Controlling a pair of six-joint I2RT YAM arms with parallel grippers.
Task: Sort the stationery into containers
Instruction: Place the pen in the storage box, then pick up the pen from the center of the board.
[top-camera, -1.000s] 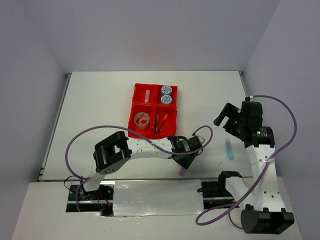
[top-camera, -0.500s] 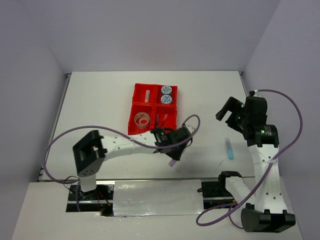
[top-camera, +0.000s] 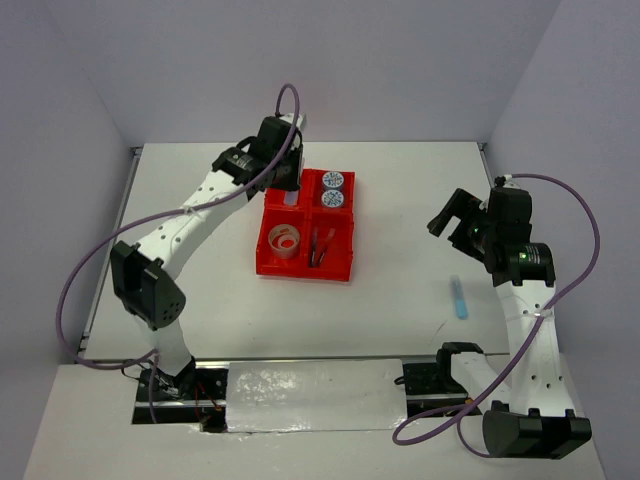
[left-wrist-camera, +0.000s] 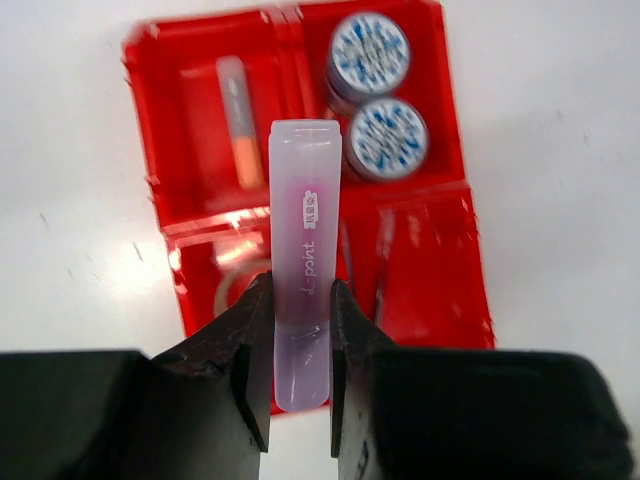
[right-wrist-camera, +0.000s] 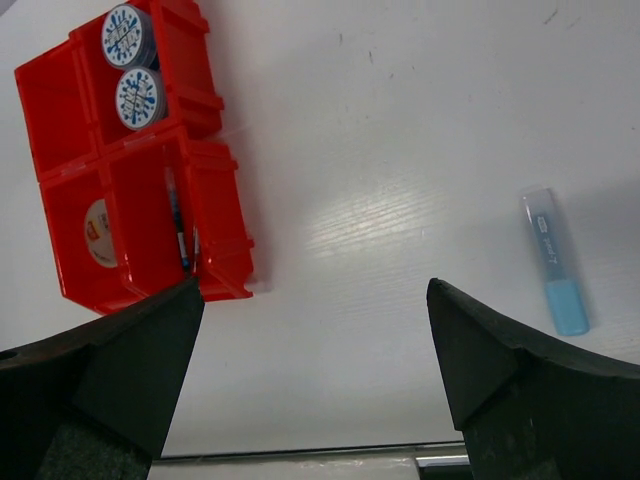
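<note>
The red tray (top-camera: 305, 272) of four compartments sits mid-table. My left gripper (top-camera: 283, 182) hovers over its far-left compartment, shut on a purple highlighter (left-wrist-camera: 303, 250) that sticks out past the fingertips (left-wrist-camera: 250, 320). Below it in the left wrist view lie an orange highlighter (left-wrist-camera: 240, 150), two blue-white rolls (left-wrist-camera: 370, 52), a tape ring (left-wrist-camera: 232, 288) and thin pens (left-wrist-camera: 384, 255). My right gripper (top-camera: 455, 222) is open and empty, raised at the right. A light-blue highlighter (top-camera: 458, 298) lies on the table below it, also in the right wrist view (right-wrist-camera: 555, 262).
The tray (right-wrist-camera: 225, 230) shows at the upper left of the right wrist view with the rolls (right-wrist-camera: 138, 95), the pens (right-wrist-camera: 178, 232) and the tape ring (right-wrist-camera: 97, 232). Grey walls close the table on three sides. A taped strip runs along the near edge (top-camera: 315, 385).
My left arm has swung from the near middle of the table out over the tray's far-left compartment, carrying the purple highlighter. The right arm has barely moved.
</note>
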